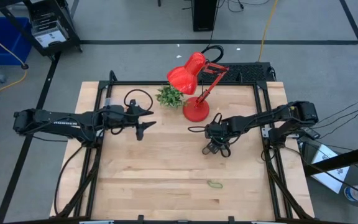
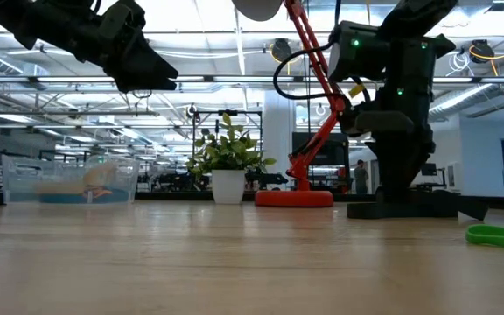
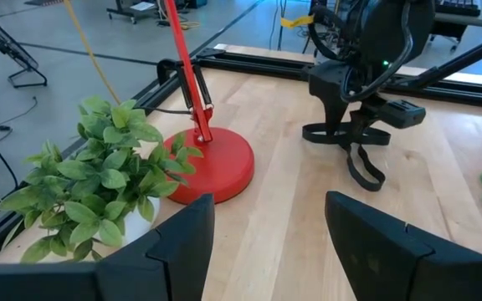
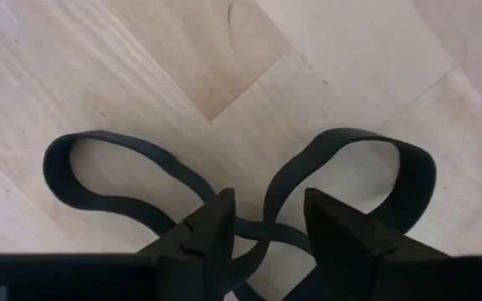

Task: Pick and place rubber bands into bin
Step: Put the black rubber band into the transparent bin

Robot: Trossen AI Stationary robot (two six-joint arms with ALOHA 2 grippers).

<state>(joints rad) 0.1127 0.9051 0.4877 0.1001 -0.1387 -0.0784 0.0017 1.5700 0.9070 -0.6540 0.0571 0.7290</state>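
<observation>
Green rubber band (image 1: 214, 184) lies flat on the near part of the counter (image 1: 166, 162), right of centre and alone; in the low view it shows at the right edge (image 2: 500, 234), resting on the wood.

Right pincer (image 1: 216, 148) is down at the counter, right of centre, just near of the red lamp's base (image 1: 196, 111). Right wrist view: the two dark fingers (image 4: 212, 230) stand partly apart and straddle a black rubber band (image 4: 341, 180), a strand of which runs through the gap between them. The band spreads in two loops on the wood, one to each side of the fingers. The fingers sit close against the strand, but do not pinch it yet. In the left wrist view the same black band (image 3: 358, 155) hangs and trails under the right pincer, touching the counter.

Left pincer (image 1: 146, 118) hangs above the counter on the left side, pointing right toward the small potted plant (image 1: 170, 96) and the lamp. Its fingers (image 3: 182, 242) stand wide apart with nothing between them. In the low view it sits high, well clear of the surface (image 2: 143, 66).

Clear bin (image 2: 68, 182) stands at the far left of the counter in the low view, with some pale and orange contents showing through its wall; which items these are cannot be told. The bin cannot be made out in the high view.

Potted plant stands just left of the lamp base, at the far middle of the counter.
</observation>
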